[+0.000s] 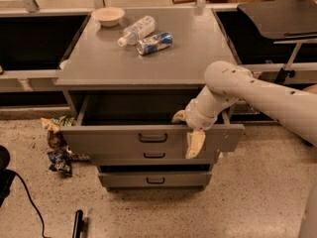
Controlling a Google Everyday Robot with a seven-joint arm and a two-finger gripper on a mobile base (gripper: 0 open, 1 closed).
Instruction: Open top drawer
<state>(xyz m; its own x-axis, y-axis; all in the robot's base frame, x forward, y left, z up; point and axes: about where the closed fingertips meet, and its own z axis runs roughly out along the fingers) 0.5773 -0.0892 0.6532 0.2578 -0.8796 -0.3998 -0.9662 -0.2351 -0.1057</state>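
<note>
Looks still under way, with the top drawer (106, 140) drawn well out beneath the surface (163, 66) and the gripper (188, 133) at its front edge, jaws spread astride the panel, seemingly clamping nothing; remains to grip the panel and pull further.

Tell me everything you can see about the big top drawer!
The wide grey metal top drawer is the biggest of three in the grey cabinet. It has a flat front with a small black handle in the middle and a deep tray behind it, dark inside. It stands pulled out, open and level. The robot's cream gripper sits at the top edge of the front, right of the handle, touching it.
</note>
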